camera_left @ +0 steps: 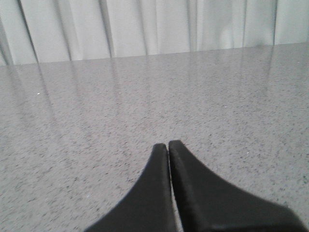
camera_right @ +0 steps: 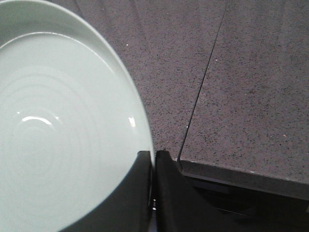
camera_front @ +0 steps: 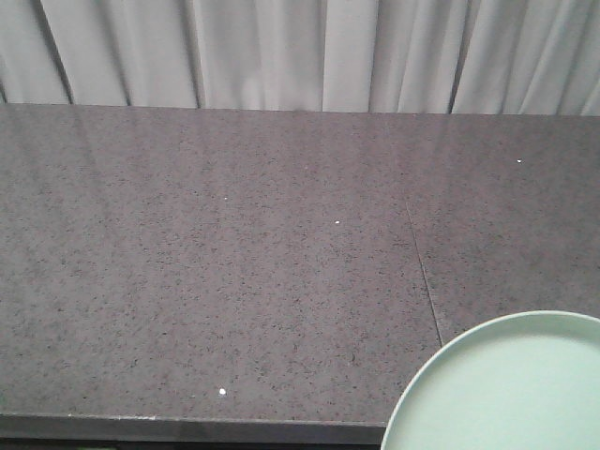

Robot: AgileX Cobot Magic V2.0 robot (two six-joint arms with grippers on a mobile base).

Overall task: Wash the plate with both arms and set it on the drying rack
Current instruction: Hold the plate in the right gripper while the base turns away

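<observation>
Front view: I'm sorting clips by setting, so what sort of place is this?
Likely a kitchen-like setup, perhaps staged: a long speckled stone counter, a pale curtain behind it, and a mint-green plate pinched at its rim by the right hand.

I see a wide dark grey speckled stone countertop (camera_front: 234, 281) with a thin straight seam (camera_front: 424, 272) running front to back right of centre, a few tiny white specks (camera_front: 222, 391) scattered on it, and a pale grey pleated curtain (camera_front: 281, 52) hanging behind its far edge.
</observation>
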